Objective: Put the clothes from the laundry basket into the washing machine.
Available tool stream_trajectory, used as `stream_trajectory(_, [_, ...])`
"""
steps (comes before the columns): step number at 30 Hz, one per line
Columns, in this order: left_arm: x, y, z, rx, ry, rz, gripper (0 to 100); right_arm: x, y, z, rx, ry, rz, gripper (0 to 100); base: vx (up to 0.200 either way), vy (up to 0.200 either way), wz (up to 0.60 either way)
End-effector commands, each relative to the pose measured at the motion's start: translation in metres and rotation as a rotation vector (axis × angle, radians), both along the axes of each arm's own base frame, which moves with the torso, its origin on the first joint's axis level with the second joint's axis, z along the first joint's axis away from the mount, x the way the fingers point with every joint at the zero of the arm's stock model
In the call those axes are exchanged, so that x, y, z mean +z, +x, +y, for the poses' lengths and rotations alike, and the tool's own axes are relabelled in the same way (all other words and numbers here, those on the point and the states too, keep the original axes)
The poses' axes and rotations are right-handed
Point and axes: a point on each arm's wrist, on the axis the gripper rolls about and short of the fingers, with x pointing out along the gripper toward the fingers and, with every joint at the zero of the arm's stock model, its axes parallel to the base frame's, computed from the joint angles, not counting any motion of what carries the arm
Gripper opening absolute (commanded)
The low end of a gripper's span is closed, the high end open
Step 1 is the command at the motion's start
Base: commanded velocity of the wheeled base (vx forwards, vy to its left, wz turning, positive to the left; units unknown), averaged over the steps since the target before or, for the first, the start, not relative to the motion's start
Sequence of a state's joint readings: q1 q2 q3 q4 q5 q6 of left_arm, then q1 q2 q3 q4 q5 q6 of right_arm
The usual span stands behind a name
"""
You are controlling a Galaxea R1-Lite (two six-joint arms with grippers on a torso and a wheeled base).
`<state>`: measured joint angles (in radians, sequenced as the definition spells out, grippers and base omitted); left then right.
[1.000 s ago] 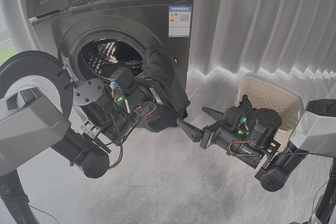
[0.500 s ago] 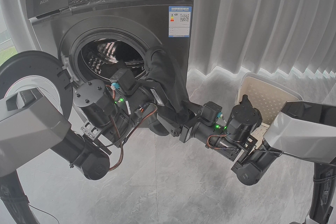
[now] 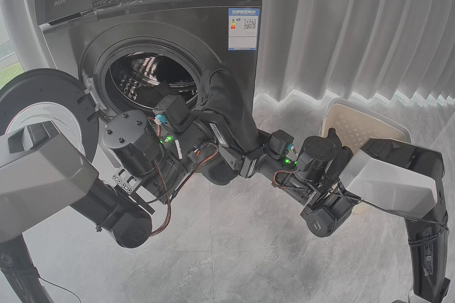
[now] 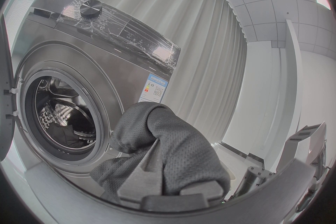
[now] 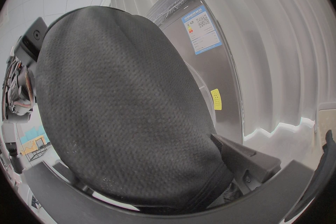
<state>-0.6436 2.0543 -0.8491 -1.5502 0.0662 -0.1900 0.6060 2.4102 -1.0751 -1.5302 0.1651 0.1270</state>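
A dark mesh garment (image 3: pixel 227 102) hangs just right of the washing machine's (image 3: pixel 156 34) open drum (image 3: pixel 142 76), draped over my left gripper (image 3: pixel 222 136), which is shut on it. In the left wrist view the garment (image 4: pixel 175 144) folds over the left gripper (image 4: pixel 154 165), and another dark cloth (image 4: pixel 63 133) lies inside the drum. My right gripper (image 3: pixel 234 159) is open at the garment's lower part. In the right wrist view the cloth (image 5: pixel 122 102) bulges into the right gripper (image 5: pixel 157 179); one finger (image 5: pixel 245 161) shows beside it.
The round door (image 3: pixel 42 100) stands swung open at the left. The cream laundry basket (image 3: pixel 365 121) sits on the floor at the right, behind my right arm, with a dark item (image 3: pixel 334 138) in it. White curtains hang behind. Grey tiled floor lies open in front.
My right arm has swung left from the basket to the hanging garment, its open gripper now against the cloth. The left arm with the garment has shifted slightly right.
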Motion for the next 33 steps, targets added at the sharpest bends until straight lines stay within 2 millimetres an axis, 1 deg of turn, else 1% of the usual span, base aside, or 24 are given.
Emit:
stream_trajectory(1, [0.0,-0.002,-0.002,-0.007,-0.001,0.0,0,-0.008,-0.002,0.007,0.016,-0.006,0.009,100,0.0,0.0,0.0])
stream_trajectory(7, [-0.001,-0.001,-0.001,0.005,-0.002,0.003,0,-0.007,0.0,0.007,0.012,0.001,0.005,100,0.0,0.0,0.0])
stream_trajectory(8, [-0.001,-0.001,-0.002,0.005,-0.002,0.003,0,-0.006,0.0,0.007,0.012,0.003,0.005,0,0.0,0.0,0.0])
stream_trajectory(11, [-0.002,0.002,0.0,0.014,-0.001,0.006,0,-0.006,-0.007,0.006,0.018,-0.004,0.015,0,0.0,0.0,0.0])
stream_trajectory(14, [-0.003,0.004,0.003,0.022,0.002,0.006,0,0.001,-0.021,0.007,0.042,-0.009,0.024,0,0.0,0.0,0.0])
stream_trajectory(17, [-0.003,0.007,0.007,0.036,0.001,0.005,0,0.01,-0.043,0.007,0.073,-0.02,0.043,0,0.0,0.0,0.0])
stream_trajectory(21, [-0.008,0.011,0.005,0.035,0.008,0.017,0,0.024,-0.078,0.01,0.134,-0.031,0.059,0,0.0,0.0,0.0])
stream_trajectory(23, [-0.009,0.011,0.005,0.035,0.008,0.018,0,0.027,-0.091,0.009,0.155,-0.038,0.07,0,0.0,0.0,0.0])
stream_trajectory(25, [-0.011,0.013,0.005,0.035,0.001,0.026,0,0.028,-0.099,0.006,0.165,-0.047,0.082,0,0.0,0.0,0.0])
stream_trajectory(29, [-0.013,0.013,0.005,0.024,0.004,0.034,0,0.028,-0.105,0.003,0.17,-0.053,0.096,0,0.0,0.0,0.0])
stream_trajectory(30, [-0.014,0.013,0.006,0.024,0.006,0.036,100,0.029,-0.105,0.003,0.17,-0.053,0.096,0,0.0,0.0,0.0])
stream_trajectory(33, [-0.02,0.02,0.008,0.036,-0.002,0.055,100,0.03,-0.107,0.002,0.172,-0.052,0.097,0,0.0,0.0,0.0])
